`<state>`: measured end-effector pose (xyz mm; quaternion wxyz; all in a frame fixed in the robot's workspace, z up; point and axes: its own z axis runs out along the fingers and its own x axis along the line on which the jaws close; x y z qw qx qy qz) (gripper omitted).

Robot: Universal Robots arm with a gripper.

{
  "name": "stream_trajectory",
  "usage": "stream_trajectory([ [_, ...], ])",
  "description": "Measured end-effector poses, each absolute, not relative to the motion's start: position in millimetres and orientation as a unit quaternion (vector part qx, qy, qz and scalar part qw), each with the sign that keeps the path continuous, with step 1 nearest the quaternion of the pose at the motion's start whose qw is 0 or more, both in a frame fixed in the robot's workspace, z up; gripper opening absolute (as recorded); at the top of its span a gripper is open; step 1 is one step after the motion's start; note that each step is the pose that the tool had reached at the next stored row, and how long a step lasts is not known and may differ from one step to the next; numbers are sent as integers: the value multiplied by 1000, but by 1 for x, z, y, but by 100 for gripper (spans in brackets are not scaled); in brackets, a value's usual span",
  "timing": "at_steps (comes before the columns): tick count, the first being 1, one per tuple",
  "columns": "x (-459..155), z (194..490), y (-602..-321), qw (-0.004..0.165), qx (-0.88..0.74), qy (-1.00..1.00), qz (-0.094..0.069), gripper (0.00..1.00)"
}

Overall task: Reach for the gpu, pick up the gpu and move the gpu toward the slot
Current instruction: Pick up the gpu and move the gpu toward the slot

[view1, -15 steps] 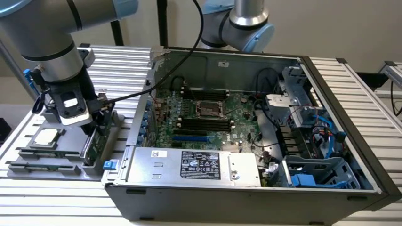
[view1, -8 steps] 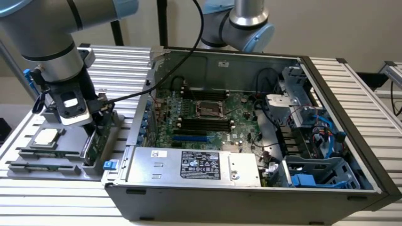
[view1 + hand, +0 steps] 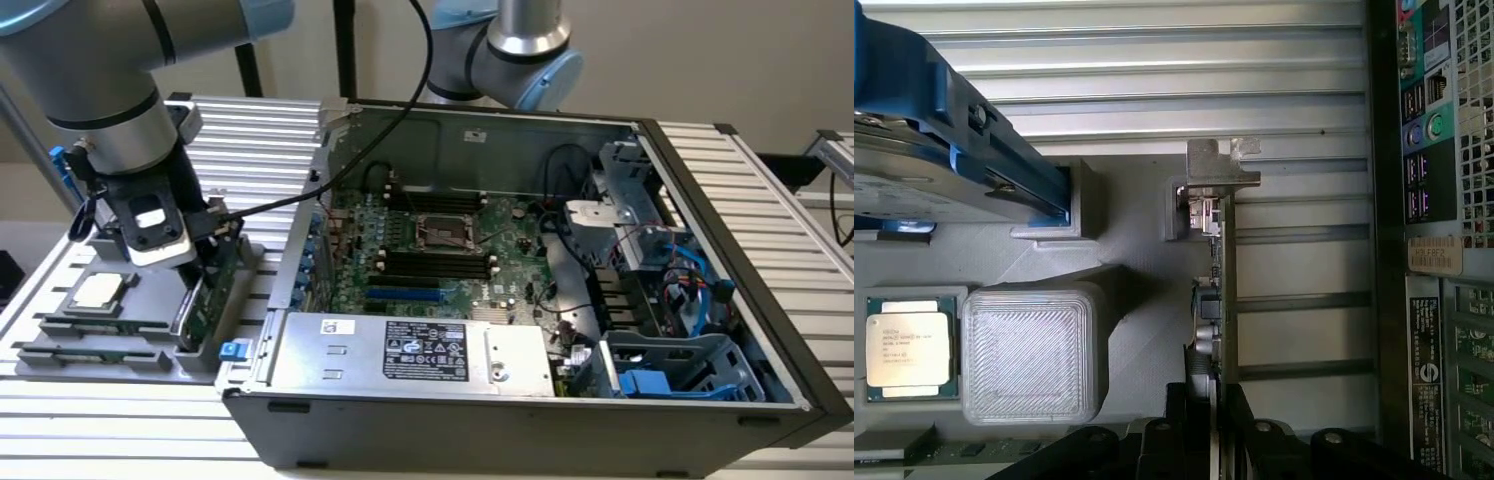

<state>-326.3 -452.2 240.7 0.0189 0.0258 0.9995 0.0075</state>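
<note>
The thin, flat green circuit-board gpu [image 3: 198, 310] stands on edge in a grey plastic fixture tray [image 3: 134, 355], at about nine o'clock from the open dark metal computer case [image 3: 400, 430] in the exterior view. The black gripper [image 3: 1209, 420] straddles its upper edge, jaws apparently pinching both faces at the end away from the silver metal bracket [image 3: 1214, 175]. The card looks light and stiff but fragile, so bare board edge seems a safer hold than the components.
</note>
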Motion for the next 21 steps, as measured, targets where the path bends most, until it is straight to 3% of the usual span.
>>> stream_trajectory([
  [21,-320,246,-452,3,26,1000,7,26],
])
